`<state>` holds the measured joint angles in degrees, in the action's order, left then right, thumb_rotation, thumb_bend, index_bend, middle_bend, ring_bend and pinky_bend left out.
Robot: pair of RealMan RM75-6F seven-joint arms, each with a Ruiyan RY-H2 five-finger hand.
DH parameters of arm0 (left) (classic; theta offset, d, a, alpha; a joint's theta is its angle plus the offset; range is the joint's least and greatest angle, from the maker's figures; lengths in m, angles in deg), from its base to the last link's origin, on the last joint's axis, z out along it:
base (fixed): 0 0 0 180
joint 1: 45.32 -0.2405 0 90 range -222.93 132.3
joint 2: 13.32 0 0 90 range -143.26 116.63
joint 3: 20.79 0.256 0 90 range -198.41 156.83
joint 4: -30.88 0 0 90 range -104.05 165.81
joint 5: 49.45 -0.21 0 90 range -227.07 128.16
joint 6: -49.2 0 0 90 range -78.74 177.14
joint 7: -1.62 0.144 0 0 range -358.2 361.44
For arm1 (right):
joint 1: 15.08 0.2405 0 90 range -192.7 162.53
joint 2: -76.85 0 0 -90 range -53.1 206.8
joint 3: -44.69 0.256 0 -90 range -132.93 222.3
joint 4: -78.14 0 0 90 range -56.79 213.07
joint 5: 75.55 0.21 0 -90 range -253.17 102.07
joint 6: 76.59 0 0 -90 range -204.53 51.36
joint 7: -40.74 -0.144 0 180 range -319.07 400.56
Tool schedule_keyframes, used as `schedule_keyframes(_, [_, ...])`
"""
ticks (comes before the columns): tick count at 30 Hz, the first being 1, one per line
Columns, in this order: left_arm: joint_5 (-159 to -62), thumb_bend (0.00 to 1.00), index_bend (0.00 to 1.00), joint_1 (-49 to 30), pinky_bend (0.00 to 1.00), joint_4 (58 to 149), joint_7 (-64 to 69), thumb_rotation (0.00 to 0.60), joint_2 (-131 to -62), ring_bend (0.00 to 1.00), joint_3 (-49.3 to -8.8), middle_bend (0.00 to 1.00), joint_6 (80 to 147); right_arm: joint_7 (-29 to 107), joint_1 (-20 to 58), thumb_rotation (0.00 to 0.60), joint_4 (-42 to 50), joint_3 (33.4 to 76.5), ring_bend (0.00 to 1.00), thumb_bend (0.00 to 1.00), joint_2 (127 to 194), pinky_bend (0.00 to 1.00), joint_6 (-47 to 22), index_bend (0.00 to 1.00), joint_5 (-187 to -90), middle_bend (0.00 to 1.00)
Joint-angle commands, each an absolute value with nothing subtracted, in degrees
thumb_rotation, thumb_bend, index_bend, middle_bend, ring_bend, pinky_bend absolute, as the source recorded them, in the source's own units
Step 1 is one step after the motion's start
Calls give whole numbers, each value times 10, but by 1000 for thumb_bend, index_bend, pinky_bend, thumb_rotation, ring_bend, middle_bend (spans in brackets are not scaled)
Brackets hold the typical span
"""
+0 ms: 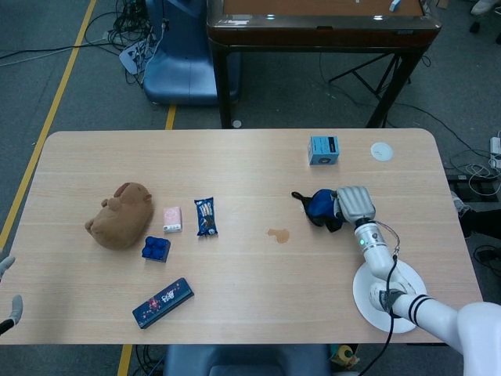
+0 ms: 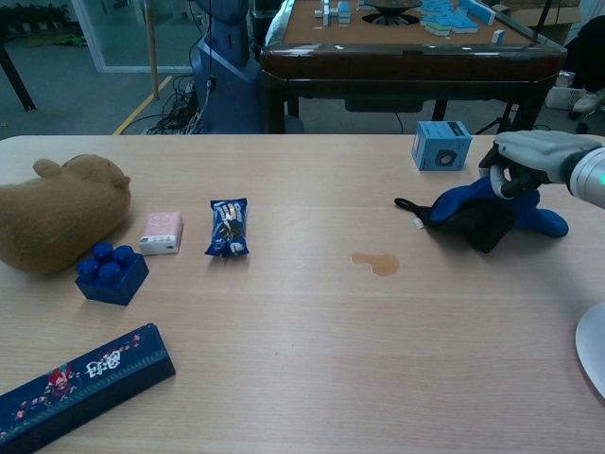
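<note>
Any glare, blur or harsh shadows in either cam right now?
Head view: even, flat light, sharp throughout; the right robot hand and blue cloth cast only faint shadows on the table. Chest view: also sharp, with a cool tint, soft shadow under the blue cloth, no glare on the wood; the white plate is cropped at the edge.
</note>
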<state>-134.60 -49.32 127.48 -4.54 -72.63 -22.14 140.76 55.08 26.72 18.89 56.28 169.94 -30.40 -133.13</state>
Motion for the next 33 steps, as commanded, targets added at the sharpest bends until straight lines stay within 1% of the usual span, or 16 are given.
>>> schedule_keyframes(1, [-1346,483,124,-493,0,1273,-47,600,-727,0,-221,0,1407,534,261,600,117,568,658,1000,1671,930,-263,826,-1376,616])
schedule_keyframes(6, [-1347,482,124,-494,0,1271,-51,600,-727,0,-221,0,1408,535,264,600,63,563,658,1000,1675,930,-233,828,-1417,616])
schedule_keyframes(11, [-1348,483,125,-495,0,1269,-54,600,-727,0,-220,0,1408,556,276,600,62,548,658,1000,1715,931,-228,833,-1444,616])
schedule_keyframes(19, [-1347,483,128,-499,0,1269,-64,600,-723,0,-219,0,1411,597,292,600,113,519,658,1000,1781,930,-248,833,-1462,616])
schedule_keyframes(22, [-1347,483,128,-501,0,1269,-66,600,-722,0,-218,0,1413,613,292,600,137,512,658,1000,1796,931,-247,833,-1467,616])
schedule_keyframes(33, [-1351,483,128,-500,0,1270,-66,600,-722,0,-217,0,1411,650,287,600,210,521,658,1000,1815,931,-254,833,-1444,616])
